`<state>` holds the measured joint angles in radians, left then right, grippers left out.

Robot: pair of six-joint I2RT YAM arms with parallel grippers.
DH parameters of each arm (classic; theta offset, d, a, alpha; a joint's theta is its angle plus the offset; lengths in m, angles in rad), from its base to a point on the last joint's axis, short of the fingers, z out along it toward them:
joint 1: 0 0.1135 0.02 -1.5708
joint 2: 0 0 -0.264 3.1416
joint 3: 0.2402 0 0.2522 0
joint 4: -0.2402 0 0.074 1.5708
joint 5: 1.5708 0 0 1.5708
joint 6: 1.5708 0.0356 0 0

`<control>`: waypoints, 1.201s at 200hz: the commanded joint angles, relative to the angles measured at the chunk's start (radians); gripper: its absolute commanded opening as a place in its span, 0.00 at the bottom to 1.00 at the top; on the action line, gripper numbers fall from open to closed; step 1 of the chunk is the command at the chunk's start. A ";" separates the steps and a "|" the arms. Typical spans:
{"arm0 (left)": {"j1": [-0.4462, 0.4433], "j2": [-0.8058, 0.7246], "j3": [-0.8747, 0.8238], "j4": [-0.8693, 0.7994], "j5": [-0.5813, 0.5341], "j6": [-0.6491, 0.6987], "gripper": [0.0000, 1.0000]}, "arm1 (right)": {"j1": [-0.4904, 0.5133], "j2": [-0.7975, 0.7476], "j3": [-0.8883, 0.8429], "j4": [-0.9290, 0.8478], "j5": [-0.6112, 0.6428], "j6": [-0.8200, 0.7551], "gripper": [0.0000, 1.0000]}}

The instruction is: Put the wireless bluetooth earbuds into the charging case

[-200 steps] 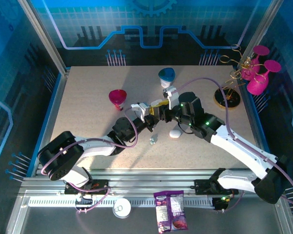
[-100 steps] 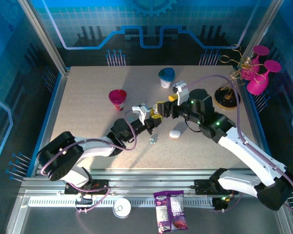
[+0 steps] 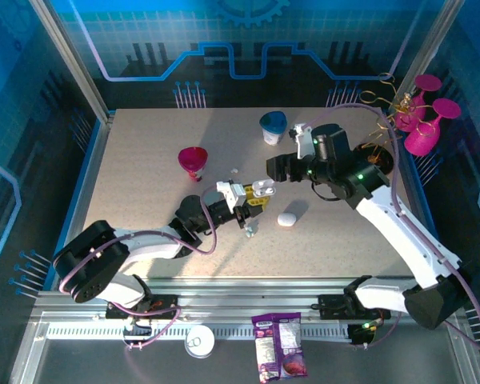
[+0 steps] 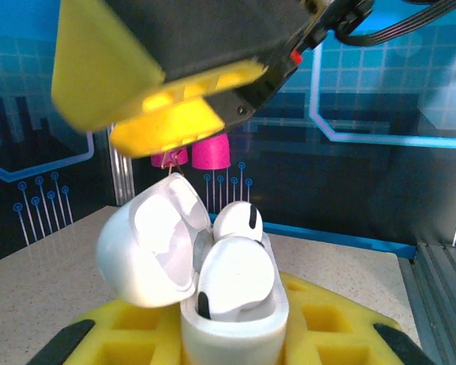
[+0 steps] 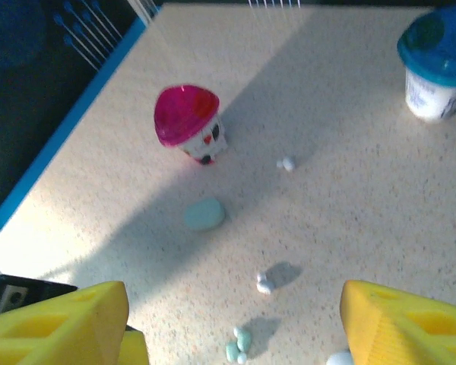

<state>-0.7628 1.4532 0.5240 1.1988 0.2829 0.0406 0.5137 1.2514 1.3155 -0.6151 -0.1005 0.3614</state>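
Earbuds (image 4: 236, 275) sit half-hidden inside the charging case (image 4: 232, 325) pinched by left claw (image 3: 239, 198); right claw (image 5: 235, 319) gapes wide.

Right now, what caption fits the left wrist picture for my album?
Open charging case in the left gripper, two white earbuds tucked inside.

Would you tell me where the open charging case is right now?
The charging case stands upright, gripped by the left end effector, near the table's middle in the top view, between the pink cup and the closed white case.
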 commanded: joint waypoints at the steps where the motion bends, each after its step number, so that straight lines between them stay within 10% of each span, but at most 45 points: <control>1: 0.006 -0.028 -0.004 -0.002 0.039 0.035 0.00 | -0.011 0.031 0.048 -0.136 -0.043 -0.030 0.74; 159: 0.025 -0.045 0.025 -0.051 -0.058 -0.013 0.00 | -0.013 -0.077 0.005 -0.244 -0.148 -0.239 0.73; 240: 0.075 -0.177 0.012 -0.212 0.210 -0.094 0.00 | -0.024 -0.291 -0.260 0.169 -0.522 -0.480 0.73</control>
<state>-0.6998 1.3434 0.5247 1.0389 0.3584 -0.0250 0.5026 0.9581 1.0882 -0.5823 -0.4229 0.0193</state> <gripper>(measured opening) 0.235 0.750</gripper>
